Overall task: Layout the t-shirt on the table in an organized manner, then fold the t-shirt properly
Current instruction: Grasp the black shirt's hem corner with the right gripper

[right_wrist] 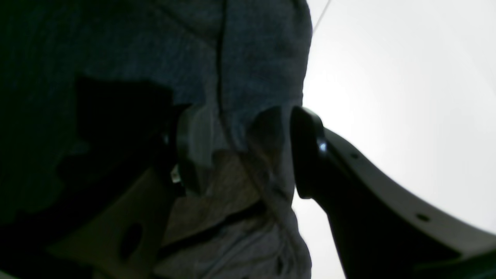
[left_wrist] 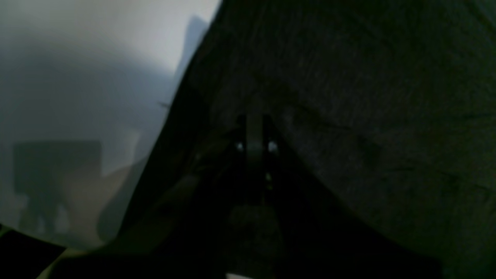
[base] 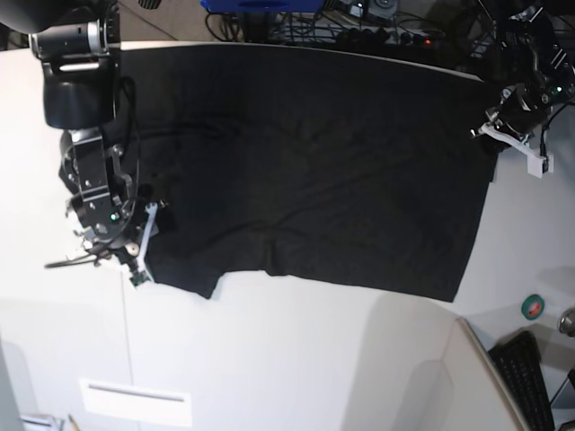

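Note:
The black t-shirt [base: 314,171] lies spread flat across the white table [base: 269,359], and no print shows. My left gripper [base: 488,135] is at the shirt's right edge. In the left wrist view its fingers [left_wrist: 254,131] are pressed together with dark cloth [left_wrist: 368,116] gathered around them. My right gripper [base: 145,247] is at the shirt's lower left corner. In the right wrist view it [right_wrist: 242,155] stands open, its two fingers apart on either side of a bunched fold of the t-shirt [right_wrist: 240,58], beside bare table [right_wrist: 387,77].
A small angled white panel [base: 431,386] stands at the front right, with a keyboard [base: 530,377] and a green tape roll [base: 533,307] beyond it. Cables and a blue object [base: 260,4] lie behind the table's curved far edge.

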`<state>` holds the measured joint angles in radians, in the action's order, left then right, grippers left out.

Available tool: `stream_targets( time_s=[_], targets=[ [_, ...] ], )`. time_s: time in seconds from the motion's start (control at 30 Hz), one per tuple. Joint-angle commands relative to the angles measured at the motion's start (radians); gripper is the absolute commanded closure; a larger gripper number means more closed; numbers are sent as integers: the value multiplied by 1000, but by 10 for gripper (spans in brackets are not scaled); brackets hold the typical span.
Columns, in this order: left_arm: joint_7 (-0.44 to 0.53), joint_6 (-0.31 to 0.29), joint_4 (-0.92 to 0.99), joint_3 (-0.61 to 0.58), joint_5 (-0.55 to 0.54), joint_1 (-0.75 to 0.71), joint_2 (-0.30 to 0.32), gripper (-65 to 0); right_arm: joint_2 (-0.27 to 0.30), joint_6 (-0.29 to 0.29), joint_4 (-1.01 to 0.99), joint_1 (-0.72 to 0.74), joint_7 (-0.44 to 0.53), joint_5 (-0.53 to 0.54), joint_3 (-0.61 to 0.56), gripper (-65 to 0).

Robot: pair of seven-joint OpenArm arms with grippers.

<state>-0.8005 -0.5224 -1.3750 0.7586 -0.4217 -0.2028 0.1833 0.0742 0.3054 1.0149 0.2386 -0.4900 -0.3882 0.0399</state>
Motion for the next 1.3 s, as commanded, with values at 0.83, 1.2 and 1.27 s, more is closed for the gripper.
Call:
stream_targets(
  time_s=[0.83,1.2,1.27],
  targets=[
    [20,-2,-16,8,-15,4,15,0,45,-162,-32,69,58,-4,73,-69],
    [20,-2,-16,6,-15,4,15,0,-34,-55,250,-94,57,-4,64,-69],
    [20,-2,-16,6,-15,4,15,0,-50,19,249,-109,57,-5,62,-65]
  ],
)
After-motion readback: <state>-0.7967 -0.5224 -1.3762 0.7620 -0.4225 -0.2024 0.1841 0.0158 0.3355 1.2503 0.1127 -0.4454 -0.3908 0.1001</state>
